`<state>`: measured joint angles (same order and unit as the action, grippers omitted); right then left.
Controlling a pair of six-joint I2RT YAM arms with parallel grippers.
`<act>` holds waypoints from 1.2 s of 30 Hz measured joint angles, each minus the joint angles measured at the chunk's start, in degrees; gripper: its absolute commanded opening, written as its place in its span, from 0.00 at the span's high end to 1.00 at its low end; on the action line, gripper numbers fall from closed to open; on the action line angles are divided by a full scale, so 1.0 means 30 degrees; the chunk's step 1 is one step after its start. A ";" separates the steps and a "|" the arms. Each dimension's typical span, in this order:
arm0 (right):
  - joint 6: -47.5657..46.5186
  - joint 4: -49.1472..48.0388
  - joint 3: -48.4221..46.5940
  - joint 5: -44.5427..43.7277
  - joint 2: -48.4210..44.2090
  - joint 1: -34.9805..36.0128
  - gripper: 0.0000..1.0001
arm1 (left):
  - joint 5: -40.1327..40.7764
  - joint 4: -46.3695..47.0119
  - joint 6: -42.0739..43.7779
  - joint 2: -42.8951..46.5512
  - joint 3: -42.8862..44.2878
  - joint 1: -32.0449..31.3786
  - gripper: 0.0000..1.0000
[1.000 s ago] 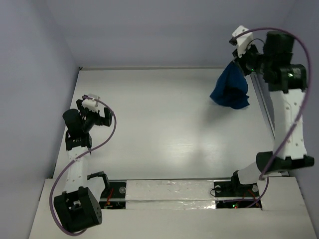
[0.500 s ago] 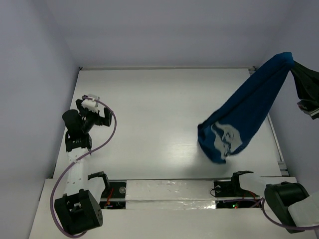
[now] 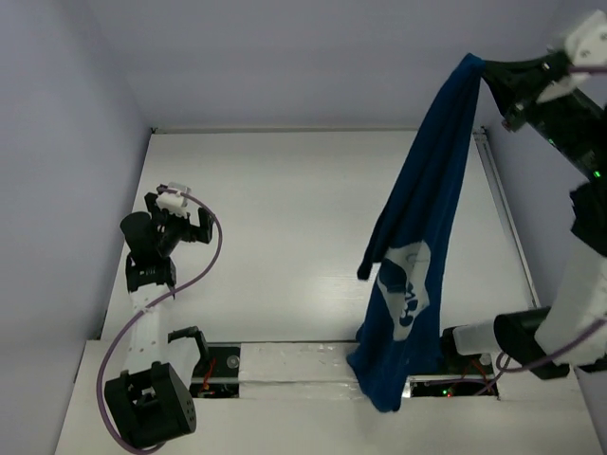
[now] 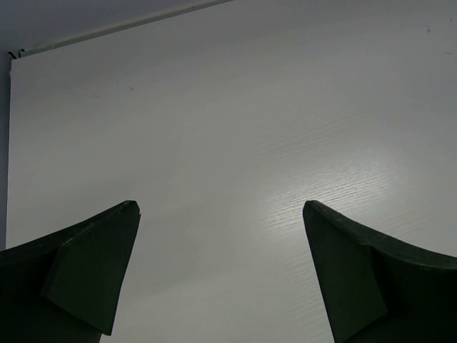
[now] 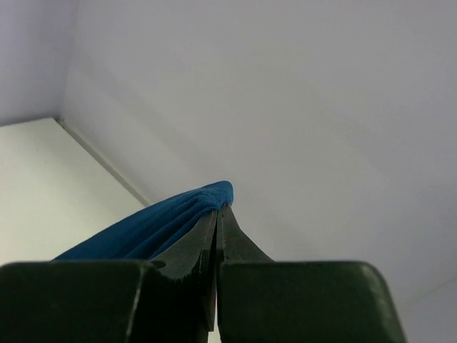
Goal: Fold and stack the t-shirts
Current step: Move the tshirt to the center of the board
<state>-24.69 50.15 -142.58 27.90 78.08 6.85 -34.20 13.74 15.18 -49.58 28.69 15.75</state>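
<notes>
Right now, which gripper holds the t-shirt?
The right gripper, shut on the upper end of the dangling navy t-shirt; the left gripper stands open and empty, away from it.

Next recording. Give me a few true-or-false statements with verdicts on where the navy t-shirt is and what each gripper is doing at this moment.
1. The right gripper is shut on an edge of the dark navy blue cloth t-shirt. True.
2. The t-shirt lies spread flat on the white table. False: it hangs in a long drape from the raised right gripper.
3. The left gripper is open and holds nothing. True.
4. The whitish print on the t-shirt is hidden from the top camera. False: it shows on the lower part of the hanging cloth.
</notes>
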 measured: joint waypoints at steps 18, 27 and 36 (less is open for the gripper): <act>-0.0539 -0.0714 0.1217 -1.1096 1.5803 0.0000 0.64 | 0.0087 0.0342 0.0036 -0.0656 -0.0066 0.0000 0.01; -0.1953 -0.0117 0.9930 -1.2509 0.9865 0.0729 0.50 | 0.0131 0.0262 0.0066 -0.0029 -0.0066 0.0000 0.01; -0.4058 0.3781 2.1631 -0.8371 -0.2004 0.7133 0.52 | 0.0109 0.0197 0.0117 0.0000 -0.0073 0.0000 0.01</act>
<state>-36.86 61.49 -77.69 2.79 72.07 28.25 -33.87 14.33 15.53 -49.58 28.47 15.75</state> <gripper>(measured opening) 0.483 0.990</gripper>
